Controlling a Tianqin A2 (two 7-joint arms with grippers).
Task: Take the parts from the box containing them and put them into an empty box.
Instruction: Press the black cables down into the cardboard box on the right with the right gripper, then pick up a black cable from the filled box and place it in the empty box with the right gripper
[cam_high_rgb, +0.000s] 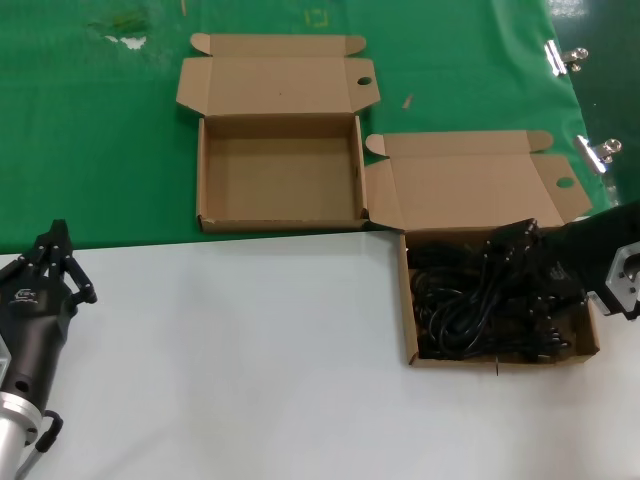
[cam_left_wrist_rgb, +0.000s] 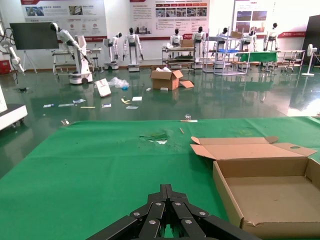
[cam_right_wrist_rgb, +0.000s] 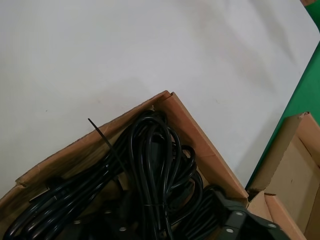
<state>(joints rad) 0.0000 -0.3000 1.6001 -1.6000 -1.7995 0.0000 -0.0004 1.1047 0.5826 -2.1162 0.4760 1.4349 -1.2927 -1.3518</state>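
**Cords in the right-hand box, right arm over them**

The black power cords (cam_high_rgb: 480, 305) lie in a tangled pile inside the box of cords (cam_high_rgb: 412, 300), which sits on the white table (cam_high_rgb: 250, 350) at the right, its flap lid (cam_high_rgb: 480, 185) folded back onto the green cloth (cam_high_rgb: 90, 130); the right gripper (cam_high_rgb: 520, 240) hangs low over the pile, right among the cords, its fingers, faint black on black, spread and not pinching a cord.

The right wrist view shows more; a near corner of that box (cam_right_wrist_rgb: 170, 97), looped cords (cam_right_wrist_rgb: 155, 165) tied in bundles, and a thin black tie (cam_right_wrist_rgb: 102, 137) sticking up over the box wall.

The empty box (cam_high_rgb: 280, 225) stands just to the left on the green cloth, lid open; the left wrist view shows its bare floor (cam_left_wrist_rgb: 270, 195).

The left gripper (cam_high_rgb: 55, 260) waits raised at the left over the white table, fingers pressed together.

Two metal clips (cam_high_rgb: 565, 58) hold the cloth's right edge.
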